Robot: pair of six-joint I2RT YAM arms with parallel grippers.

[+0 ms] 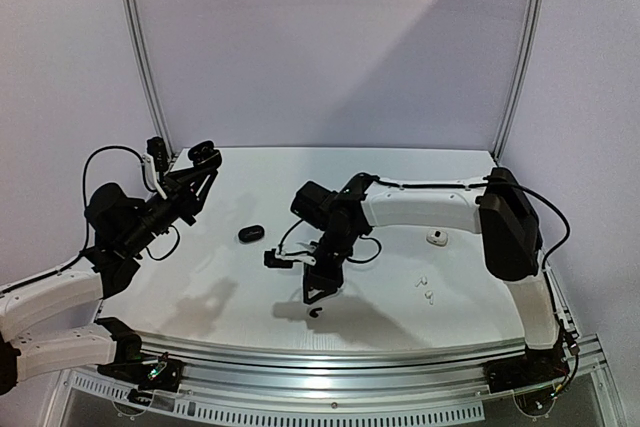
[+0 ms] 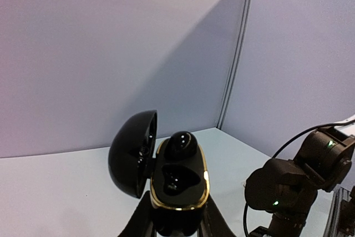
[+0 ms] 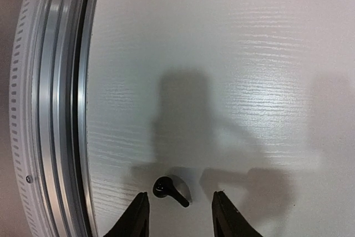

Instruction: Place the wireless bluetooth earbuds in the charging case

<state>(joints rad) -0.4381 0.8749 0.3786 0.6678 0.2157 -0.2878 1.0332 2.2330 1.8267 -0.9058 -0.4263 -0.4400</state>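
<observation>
1. Table (image 1: 400, 177): white, carries every loose item.
2. Left gripper (image 2: 176, 221): raised at the far left, clamped on the base of the open black case (image 2: 178, 184), lid swung back.
3. Right gripper (image 3: 180, 215): jaws spread, pointing down over the near middle of the table, holding nothing.
4. Shut black case (image 1: 250, 233): lies mid-table.
5. White case (image 1: 436, 238): lies to the right; lid state unclear.
6. Seated earbud (image 2: 180, 144): black, in the upper socket of the held case; the lower socket looks empty.
7. Loose black earbud (image 3: 168, 188): on the table between the right fingers, untouched.
8. White earbuds (image 1: 430, 296): a pair, lying loose near the white case.

Progress: one bud visibly housed; pickup and insertion of the rest remain.
</observation>
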